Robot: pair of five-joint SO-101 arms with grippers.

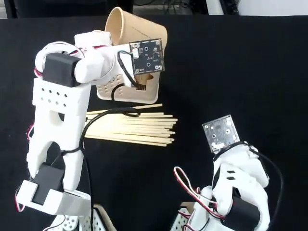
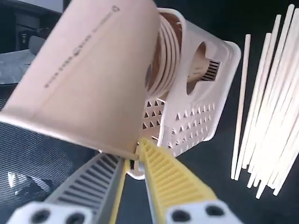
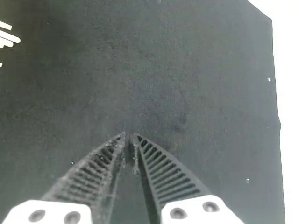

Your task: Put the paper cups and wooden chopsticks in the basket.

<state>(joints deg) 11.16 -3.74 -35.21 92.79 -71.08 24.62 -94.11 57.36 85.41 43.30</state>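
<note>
A tan paper cup hangs tilted over the white perforated basket at the back of the table. My left gripper is shut on the rim of this paper cup. Other paper cups lie nested inside the basket. A pile of wooden chopsticks lies on the black table just in front of the basket, also seen as chopsticks beside it. My right gripper is shut and empty, well above bare black table near the front right.
The black cloth covers the whole table, with free room to the right of the basket. Chopstick tips show far from my right gripper. The table's pale edge runs along one side.
</note>
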